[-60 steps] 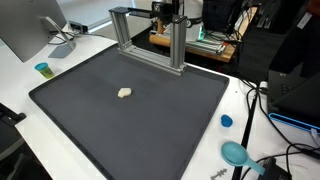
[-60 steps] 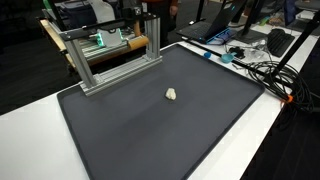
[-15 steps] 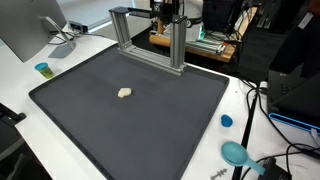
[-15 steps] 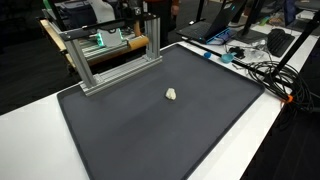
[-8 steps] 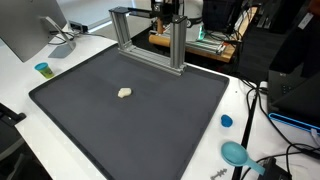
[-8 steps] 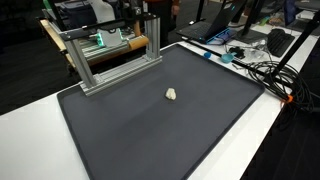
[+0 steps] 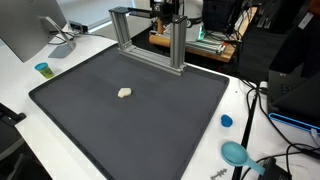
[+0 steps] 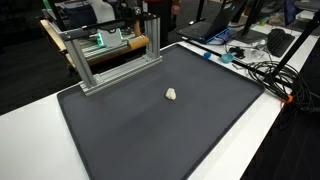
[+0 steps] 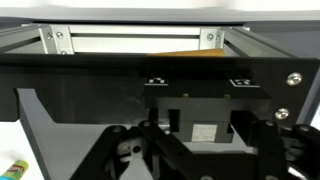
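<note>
Your tool [image 9: 195, 152] shows at the top of both exterior views and in the wrist view, there as dark linkages along the bottom edge of the frame. Its fingertips stand apart in the middle of that view, but you cannot tell whether anything sits between them. Ahead of it, across the top of that view, runs the silver aluminium frame [image 9: 130, 42] with bolted corner brackets. A dark panel fills the middle of the view.

In both exterior views that frame [image 7: 178, 45] [image 8: 110, 62] stands upright in the upper part of the picture, along the far edge of the black rectangular mat [image 7: 160, 125] [image 8: 150, 135]. The mat covers most of the white bench [image 7: 15, 88] [image 8: 270, 130].

The small pale cream lump [image 7: 124, 93] [image 8: 171, 94] lies alone on the mat, well apart from the frame. In an exterior view it sits left of the picture's centre, and from the opposite side just right of centre.

Off the mat, a small yellow-green tub [image 7: 42, 69] stands on the bench at the left edge. A round blue lid [image 7: 226, 121] lies at the right, with a teal scoop [image 7: 236, 153] below it in the lower right corner.
</note>
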Action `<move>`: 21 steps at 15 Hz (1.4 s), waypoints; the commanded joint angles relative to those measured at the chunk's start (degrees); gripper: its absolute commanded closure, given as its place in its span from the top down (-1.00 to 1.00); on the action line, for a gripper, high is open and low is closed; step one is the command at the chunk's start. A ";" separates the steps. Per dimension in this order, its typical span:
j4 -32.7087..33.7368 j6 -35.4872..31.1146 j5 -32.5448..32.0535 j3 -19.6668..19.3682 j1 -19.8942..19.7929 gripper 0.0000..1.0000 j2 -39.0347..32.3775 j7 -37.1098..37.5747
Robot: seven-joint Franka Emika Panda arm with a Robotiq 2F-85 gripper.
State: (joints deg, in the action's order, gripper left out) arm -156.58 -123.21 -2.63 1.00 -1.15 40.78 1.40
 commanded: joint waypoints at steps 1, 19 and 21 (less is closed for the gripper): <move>-1.02 1.53 0.32 -0.69 -0.15 -0.05 2.21 -0.09; -1.06 0.09 1.85 -2.41 -0.04 0.13 3.69 -0.47; -1.01 -0.07 1.51 -1.97 -0.43 -0.02 3.60 0.39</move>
State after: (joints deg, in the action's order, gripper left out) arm -157.07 -122.95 -1.05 -0.71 -0.54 42.84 1.73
